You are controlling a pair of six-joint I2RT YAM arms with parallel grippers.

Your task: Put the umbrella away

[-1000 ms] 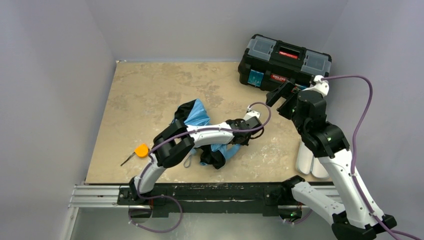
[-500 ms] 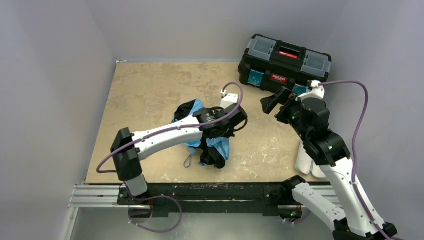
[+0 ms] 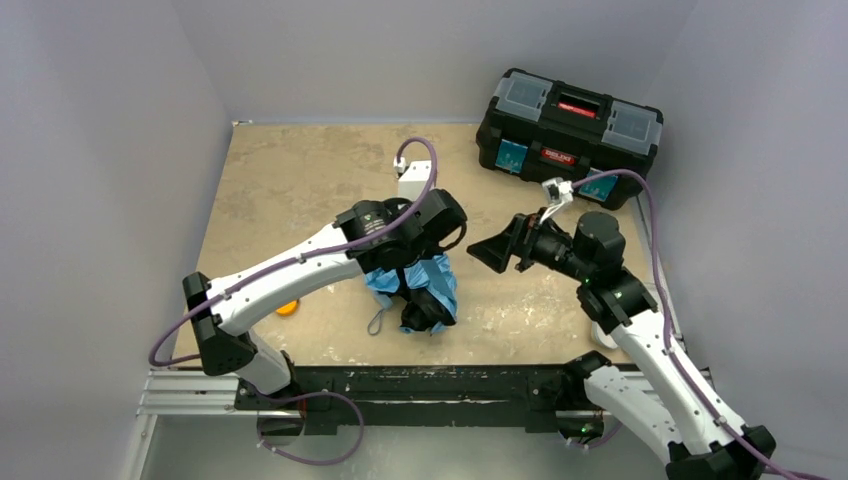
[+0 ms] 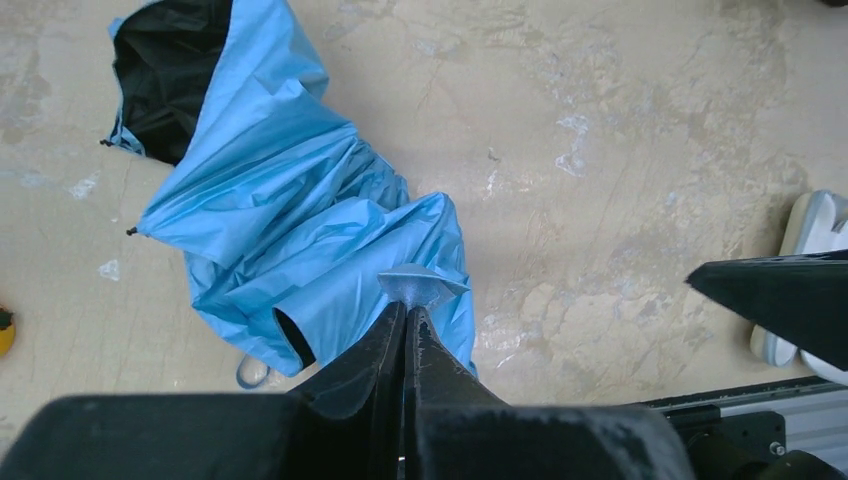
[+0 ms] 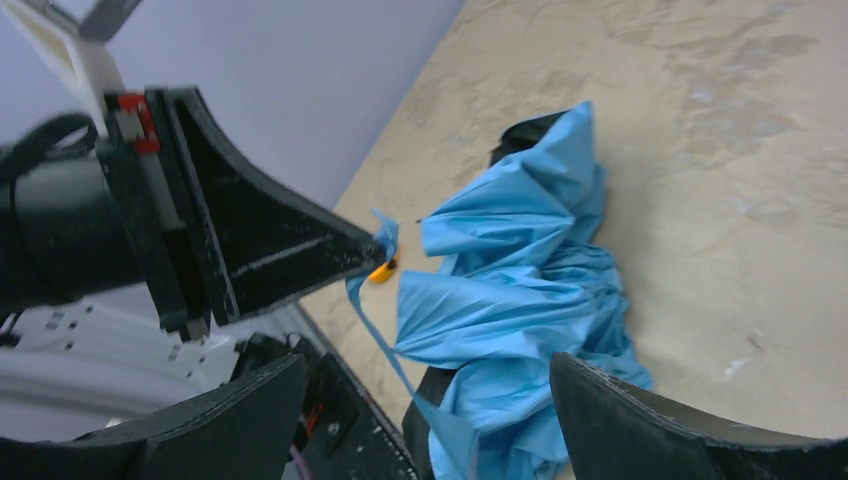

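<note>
a: where's the umbrella [image 3: 430, 297]?

b: crumpled on the table [image 3: 300, 180], near the front edge, about mid-width. blue cloth outside, black lining showing at one end. it isn't rolled or tied.

a: and the left gripper [image 4: 408, 306]?

b: directly above the bundle, pointing down, jaws pinched tight on the end of a thin blue strap [image 5: 368, 300]. in the right wrist view the strap runs from that tip down into the folds, lifted off the cloth.

a: the right gripper [image 3: 482, 254]?

b: jaws spread wide, holding nothing. it sits just to the right of the bundle, well above the table, mouth turned left towards it. from its own camera the strap and the cloth fall between its two fingers, but nothing touches yet.

a: which way does the bundle run?

b: as far as i can tell, its long axis goes from the far side towards the front edge, slightly slanted, so the right gripper faces its flank rather than an end. the left arm hides the far part from above.

a: so who's nearer?

b: the left, it's already attached. i'd guess the right comes in sideways to take the cloth or the strap while the left keeps tension. the orange tape measure [image 3: 287, 307] lies well off to the left, out of the way.
</note>
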